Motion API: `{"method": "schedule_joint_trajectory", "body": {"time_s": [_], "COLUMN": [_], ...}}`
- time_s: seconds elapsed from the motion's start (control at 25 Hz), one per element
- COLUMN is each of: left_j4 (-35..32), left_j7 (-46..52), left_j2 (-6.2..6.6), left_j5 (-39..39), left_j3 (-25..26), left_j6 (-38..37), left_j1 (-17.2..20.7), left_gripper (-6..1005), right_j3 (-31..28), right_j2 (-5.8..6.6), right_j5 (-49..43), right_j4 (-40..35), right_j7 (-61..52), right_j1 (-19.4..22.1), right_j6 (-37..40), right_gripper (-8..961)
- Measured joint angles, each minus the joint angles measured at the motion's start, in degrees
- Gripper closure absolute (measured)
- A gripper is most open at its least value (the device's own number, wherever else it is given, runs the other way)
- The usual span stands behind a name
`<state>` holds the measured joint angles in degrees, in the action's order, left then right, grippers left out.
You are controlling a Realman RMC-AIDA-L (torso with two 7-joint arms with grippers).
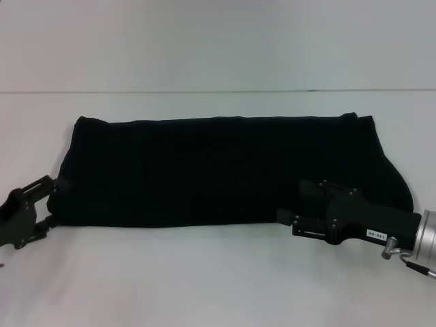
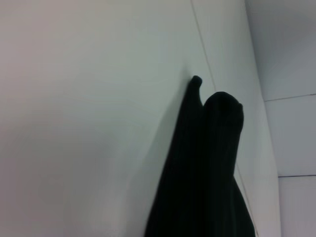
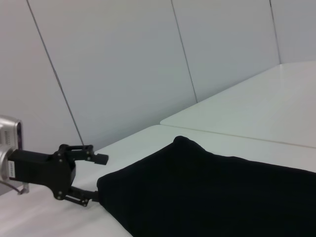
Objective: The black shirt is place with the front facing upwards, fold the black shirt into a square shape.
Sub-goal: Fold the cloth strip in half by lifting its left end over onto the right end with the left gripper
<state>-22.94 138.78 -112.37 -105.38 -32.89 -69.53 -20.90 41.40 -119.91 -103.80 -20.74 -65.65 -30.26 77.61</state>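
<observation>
Shirt (image 1: 225, 170) between left claw (image 1: 49, 204), right claw (image 1: 289, 216)

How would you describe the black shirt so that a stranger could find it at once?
Look at the white table in front of the robot. Across its middle lies the black shirt, folded into a long band between the left end effector and the right end effector. It is the only soft, dark cloth there.
</observation>
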Motion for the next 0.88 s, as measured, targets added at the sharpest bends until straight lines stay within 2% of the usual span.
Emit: {"method": "schedule_joint_trajectory", "body": {"time_s": [0.4, 0.64, 0.88], "left_j4": [0.1, 0.1, -0.3], "left_j7": [0.0, -1.5, -3.1], "left_j2": [-0.21, -0.49, -0.92], "left_j5": [-2.4, -2.6, -2.9], "left_j3": [-0.3, 0.0, -0.8], "left_j6": [1.7, 2.4, 2.8], "left_j1": [-4.2, -4.2, -4.1], "left_gripper": [91, 92, 164], "right_j3": [0.0, 0.0, -0.2], "right_j2": [-0.15, -0.15, -0.15], "right_j5": [0.0, 0.0, 0.1], "right_j4": [0.1, 0.2, 0.2], "right_j7": [-0.1, -0.2, -0.2], "right_j1": [-0.2, -0.2, -0.3], "right_j6": [0.1, 0.7, 1.3], "right_gripper": [26, 26, 26]}}
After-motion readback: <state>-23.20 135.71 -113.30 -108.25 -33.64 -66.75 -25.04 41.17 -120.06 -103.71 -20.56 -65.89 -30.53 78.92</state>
